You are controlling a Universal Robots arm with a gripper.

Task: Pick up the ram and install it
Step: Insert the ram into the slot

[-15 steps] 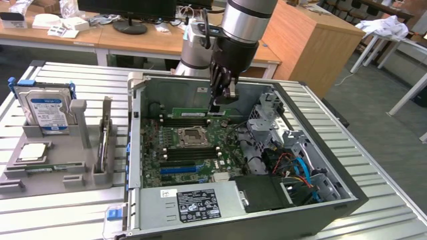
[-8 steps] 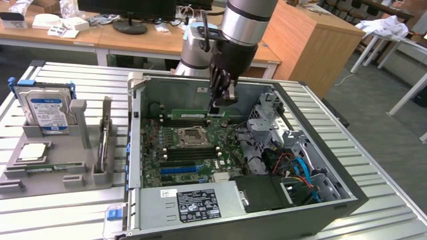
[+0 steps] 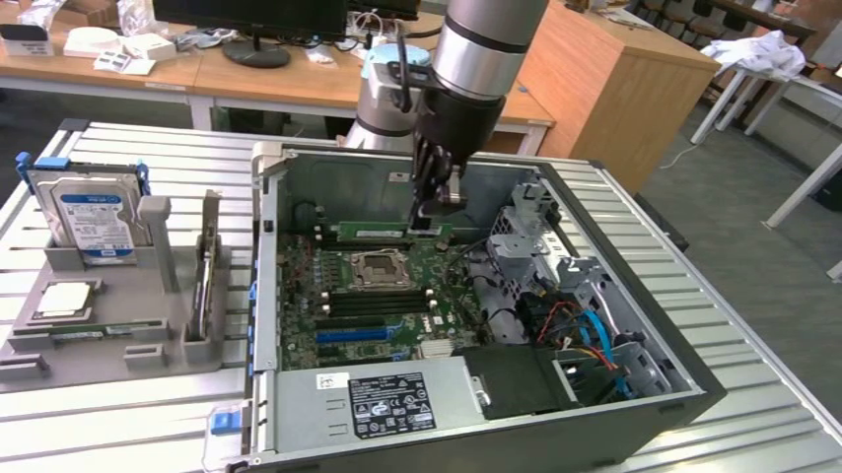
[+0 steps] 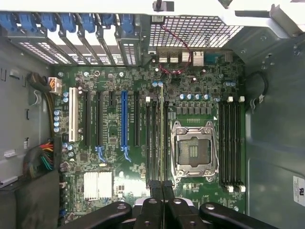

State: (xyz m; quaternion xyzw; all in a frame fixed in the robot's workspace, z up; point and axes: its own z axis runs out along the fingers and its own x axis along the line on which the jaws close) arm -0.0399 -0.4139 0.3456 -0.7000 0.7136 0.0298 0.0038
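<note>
A: A lab with wooden desks at the back. What is on the ribbed table (image 3: 118, 424)?
B: An open PC case (image 3: 632, 419), with the arm reaching down into it.
A: Where is the ram?
B: In the gripper (image 4: 162, 187), whose fingers are closed on it. The ram (image 4: 161, 129) runs edge-on along the black slots just beside the socket (image 4: 194, 150). Pickup looks done. I cannot tell whether it is seated, so seating seems to be what is left.
A: What else is around?
B: A blue slot (image 4: 124, 119) lies on the ram's far side from the socket. Loose cables (image 3: 586, 330) sit at the exterior view's right. A tray (image 3: 156, 236) with a hard drive (image 3: 93, 212) stands beside the case. Nothing seems to block the slots
</note>
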